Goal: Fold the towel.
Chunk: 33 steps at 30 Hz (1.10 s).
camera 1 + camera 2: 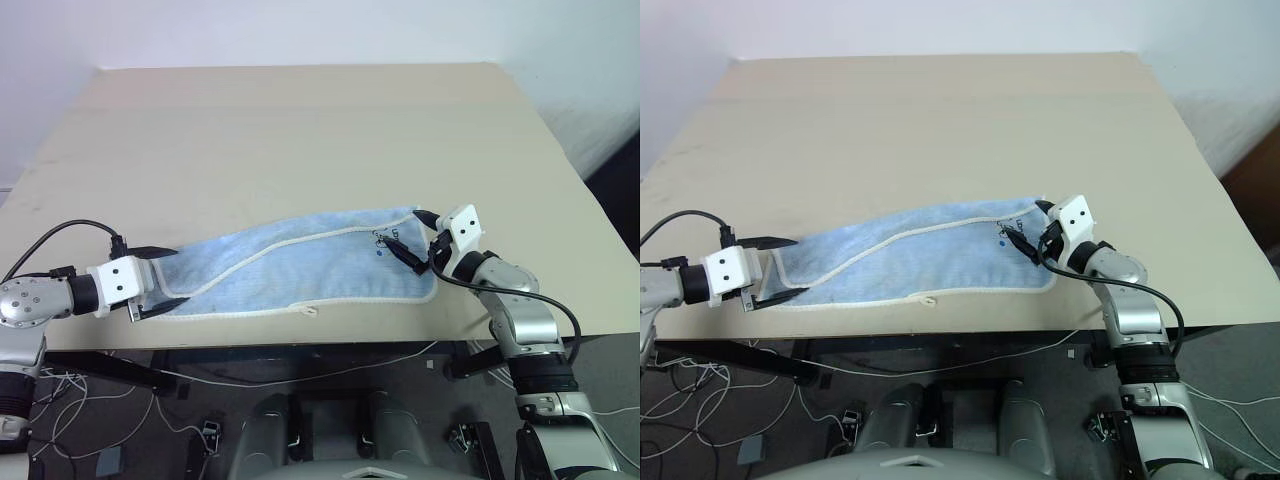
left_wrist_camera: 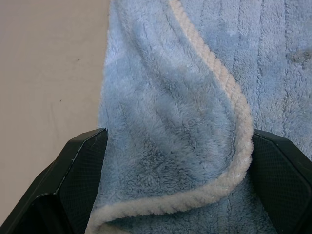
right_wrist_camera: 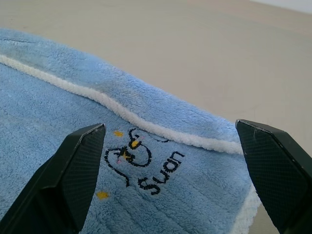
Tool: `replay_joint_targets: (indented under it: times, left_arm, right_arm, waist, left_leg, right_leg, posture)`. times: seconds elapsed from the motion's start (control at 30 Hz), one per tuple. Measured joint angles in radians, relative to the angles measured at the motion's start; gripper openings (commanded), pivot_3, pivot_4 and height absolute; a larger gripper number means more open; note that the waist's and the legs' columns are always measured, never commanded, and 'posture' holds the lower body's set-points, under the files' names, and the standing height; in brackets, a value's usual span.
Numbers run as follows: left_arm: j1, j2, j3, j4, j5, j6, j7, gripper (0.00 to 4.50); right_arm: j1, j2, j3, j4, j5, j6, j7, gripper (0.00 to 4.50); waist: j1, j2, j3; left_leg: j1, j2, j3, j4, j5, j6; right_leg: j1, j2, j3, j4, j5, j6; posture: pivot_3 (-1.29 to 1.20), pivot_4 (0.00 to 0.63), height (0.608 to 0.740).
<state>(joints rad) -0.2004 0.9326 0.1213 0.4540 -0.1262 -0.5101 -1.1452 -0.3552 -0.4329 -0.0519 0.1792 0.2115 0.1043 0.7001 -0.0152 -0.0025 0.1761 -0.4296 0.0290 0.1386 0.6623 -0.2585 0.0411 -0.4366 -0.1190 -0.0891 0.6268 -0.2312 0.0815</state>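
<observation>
Left eye view: towel (image 1: 300, 265) lay lengthwise left-to-right; I saw left gripper (image 1: 150, 283) and right gripper (image 1: 417, 240) spread wide at its ends.

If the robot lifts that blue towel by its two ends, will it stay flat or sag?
The towel would probably sag in the middle: it already lies doubled over itself with soft, curving edges. Its fluffy pile suggests it is light and not slippery, so it should bunch rather than slide along the table if pushed.

Light blue towel on a beige table

The towel (image 1: 300, 265) is light blue terry with white corded edging; toward 3 o'clock sits a black line-drawn mark (image 3: 141, 163) with small yellow spots. The table (image 1: 300, 130) is plain beige.
</observation>
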Motion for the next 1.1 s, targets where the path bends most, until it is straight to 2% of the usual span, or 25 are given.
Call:
replay_joint_targets:
  times: [0.23, 0.43, 0.57, 0.73, 0.87, 1.1]
  left_arm:
    - [0.04, 0.0, -0.008, -0.007, -0.03, -0.006, -0.018, 2.28]
    - [0.074, 0.0, -0.011, -0.029, -0.061, 0.018, -0.041, 0.15]
    - [0.078, 0.0, -0.011, -0.043, -0.077, 0.06, -0.042, 0.04]
    - [0.067, -0.022, 0.025, -0.111, -0.178, 0.228, -0.029, 0.04]
    - [0.039, -0.033, 0.061, -0.163, -0.239, 0.329, -0.012, 0.04]
    - [0.039, -0.056, 0.074, -0.197, -0.251, 0.376, 0.015, 0.04]
  right_arm:
    - [-0.007, 0.0, 0.0, 0.001, 0.0, 0.0, 0.0, 4.5]
    - [-0.012, -0.001, 0.0, 0.001, 0.0, 0.0, 0.005, 4.5]
    - [-0.017, -0.003, 0.0, 0.003, -0.001, -0.001, 0.012, 4.5]
    - [-0.053, -0.026, 0.001, 0.008, -0.015, -0.01, 0.017, 4.5]
    - [-0.104, -0.106, 0.061, 0.076, -0.14, -0.123, 0.009, 4.5]
    - [-0.198, -0.219, 0.167, 0.313, -0.388, -0.371, -0.059, 4.5]
  waist:
    - [-0.002, 0.0, 0.0]
    - [-0.002, 0.0, 0.0]
    - [-0.002, 0.0, 0.0]
    - [-0.002, -0.001, 0.0]
    - [-0.002, -0.001, 0.0]
    - [-0.006, -0.001, 0.001]
  left_leg:
    - [0.0, 0.0, 0.0, 0.0, 0.0, 0.0]
    - [0.0, 0.0, 0.0, 0.0, 0.0, 0.0]
    - [0.0, 0.0, 0.0, 0.0, 0.0, 0.0]
    - [0.0, 0.0, 0.0, 0.001, 0.0, 0.0]
    - [0.0, 0.0, 0.001, 0.002, 0.002, -0.003]
    - [0.0, 0.0, 0.002, 0.001, 0.004, -0.005]
  right_leg:
    - [0.0, 0.001, 0.0, 0.001, 0.0, 0.0]
    - [0.0, 0.001, 0.0, 0.001, 0.0, 0.0]
    - [0.0, 0.001, 0.0, 0.001, 0.0, 0.0]
    - [0.0, 0.002, 0.0, 0.001, 0.0, 0.001]
    - [0.001, 0.002, 0.0, 0.001, -0.001, 0.001]
    - [0.001, 0.002, 0.0, 0.002, -0.001, 0.002]
  posture:
    - [0.0, 0.15, 0.74]
    - [0.0, 0.15, 0.74]
    - [0.0, 0.15, 0.74]
    - [0.0, 0.15, 0.74]
    - [0.0, 0.15, 0.74]
    - [0.0, 0.15, 0.74]
